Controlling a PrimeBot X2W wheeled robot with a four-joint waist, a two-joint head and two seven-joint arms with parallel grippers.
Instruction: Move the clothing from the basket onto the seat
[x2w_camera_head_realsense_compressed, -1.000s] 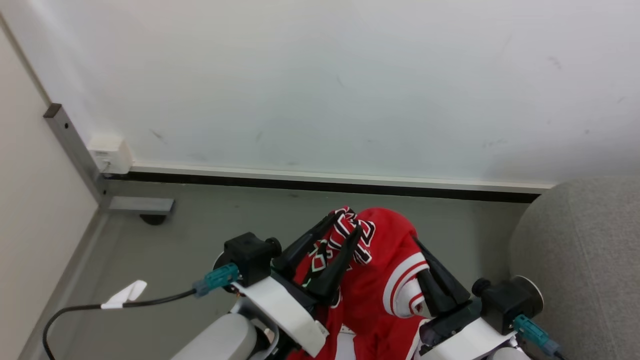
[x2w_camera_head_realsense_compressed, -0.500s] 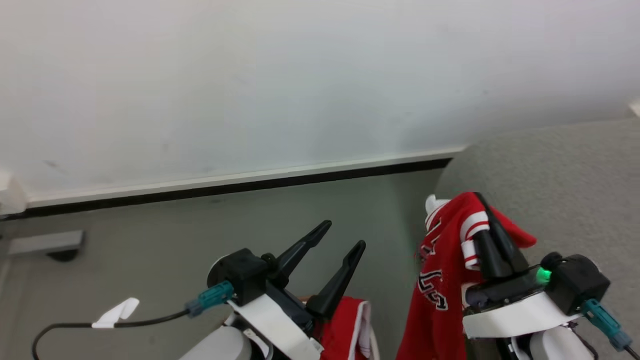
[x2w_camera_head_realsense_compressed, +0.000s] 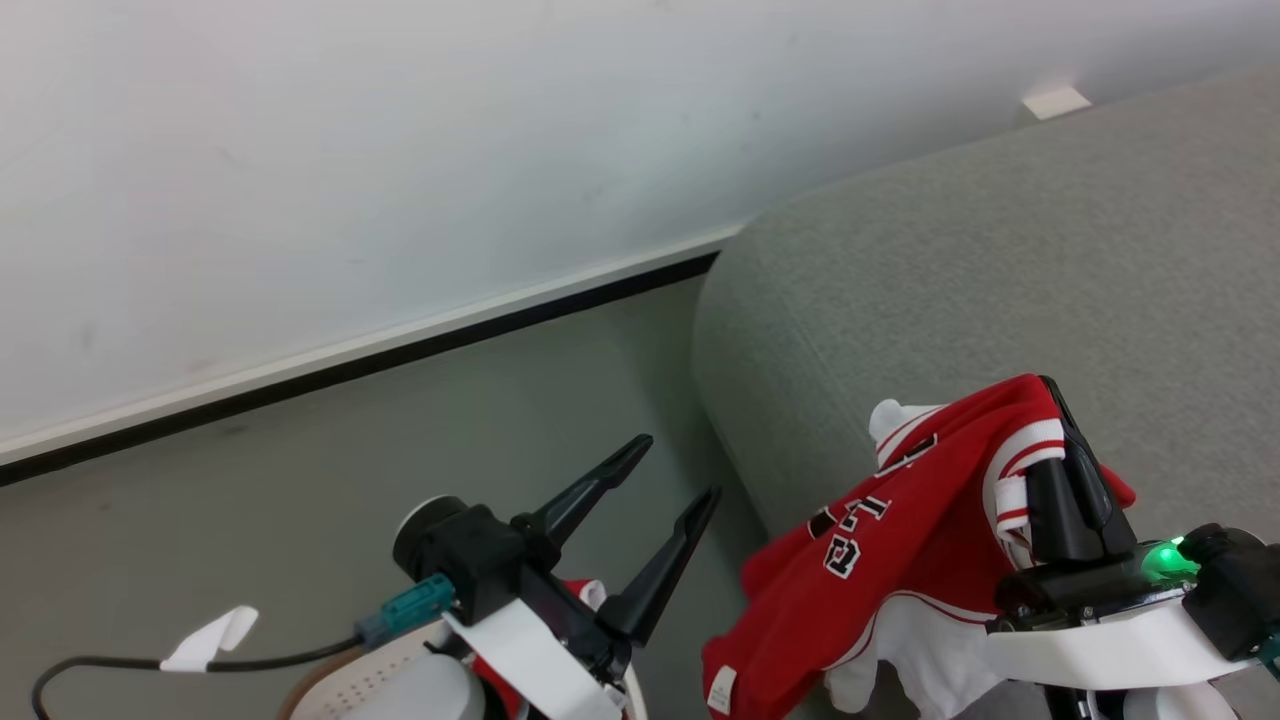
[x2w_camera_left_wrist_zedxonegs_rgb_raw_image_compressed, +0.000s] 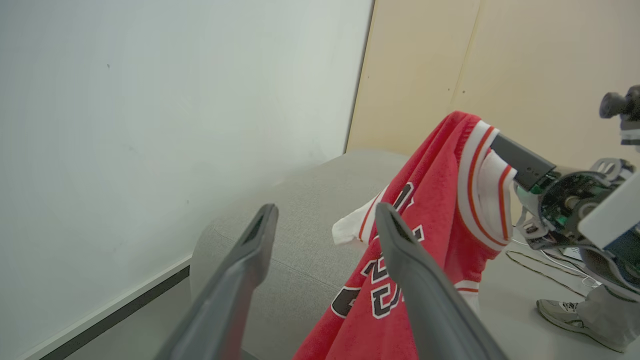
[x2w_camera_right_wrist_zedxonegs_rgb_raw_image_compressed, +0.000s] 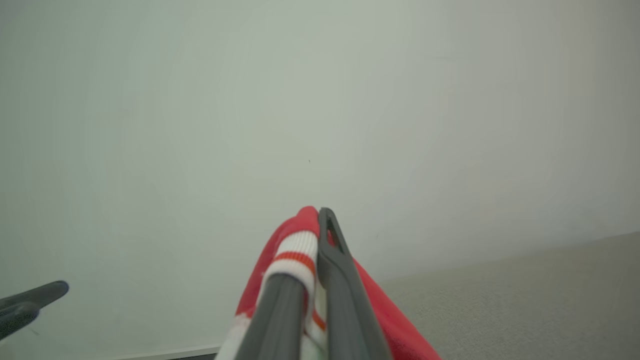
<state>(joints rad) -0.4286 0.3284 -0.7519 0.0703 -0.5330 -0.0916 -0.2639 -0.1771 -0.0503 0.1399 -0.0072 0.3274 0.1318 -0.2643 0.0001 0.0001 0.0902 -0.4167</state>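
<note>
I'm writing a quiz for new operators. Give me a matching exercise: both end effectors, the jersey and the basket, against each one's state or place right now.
1 left end effector
2 right end effector
3 jersey
4 basket

a hanging in the air
b open, empty
c shut on striped trim
d head view's lower left edge

Pairs: 1-b; 2-c; 3-a; 4-d

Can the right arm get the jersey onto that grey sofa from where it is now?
Probably yes: the right gripper, shut on the red numbered jersey, hangs close by the light-grey fabric sofa, with nothing visible between them.
</note>
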